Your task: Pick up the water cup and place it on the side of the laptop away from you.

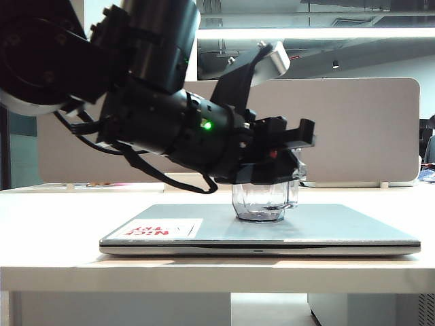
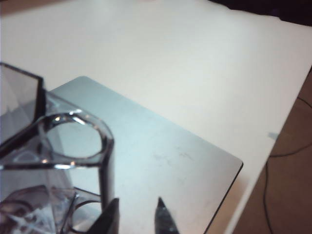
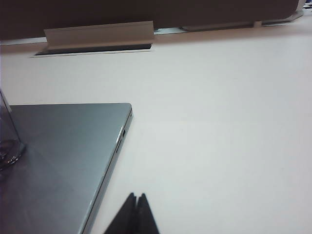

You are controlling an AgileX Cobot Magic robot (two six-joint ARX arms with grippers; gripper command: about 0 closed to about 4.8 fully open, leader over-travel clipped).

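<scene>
Exterior view: left gripper point(image 1: 289, 159) slightly open around water cup point(image 1: 265, 198) on laptop point(image 1: 326, 227) (grasp unconfirmed); right gripper point(image 3: 136, 214) shut, empty, parked right

One water cup point(image 1: 265, 199) is counted, standing on the lid; one laptop point(image 1: 326, 227) is counted, closed, on one table point(image 1: 54, 204); one white sticker point(image 1: 158, 229) is counted at the lid's near left; two grippers are counted: left gripper point(image 2: 138, 217) and right gripper point(image 3: 136, 209).
</scene>
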